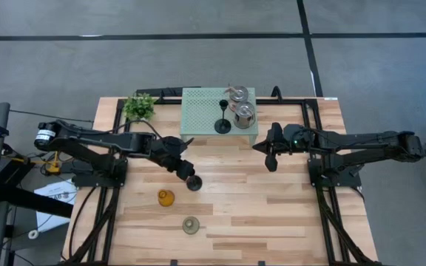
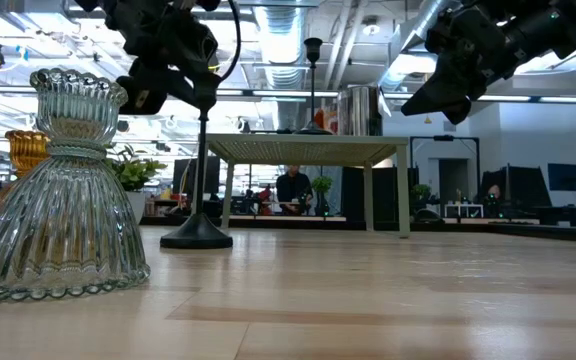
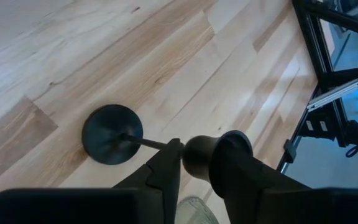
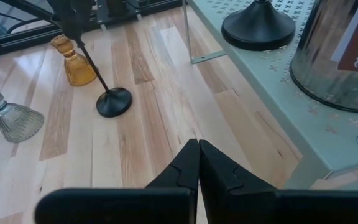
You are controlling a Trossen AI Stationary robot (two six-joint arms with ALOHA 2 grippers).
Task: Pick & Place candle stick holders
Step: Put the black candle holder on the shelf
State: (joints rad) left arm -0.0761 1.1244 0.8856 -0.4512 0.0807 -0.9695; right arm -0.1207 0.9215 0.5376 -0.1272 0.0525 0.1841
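Four holders in all, listed by place. Black stemmed holder [image 1: 193,182]: upright on the worktop [image 1: 272,214] near its middle, base flat on the wood; left end effector [image 3: 194,163] has its fingers on either side of the cup at the stem's top, though whether they press it I cannot tell. Amber holder [image 1: 166,197]: just beside the black one, toward the front edge. Pale green holder [image 1: 191,224]: nearer the front edge still. Green stand [image 1: 198,111]: at the back edge, carrying the second black holder [image 1: 222,125] and two silvery jars [image 1: 243,114], one behind the other. Plant [image 1: 140,106]: beside the stand, toward the back left corner. Right end effector [image 4: 197,158]: clenched and empty, raised above the worktop beside the stand's front right corner.
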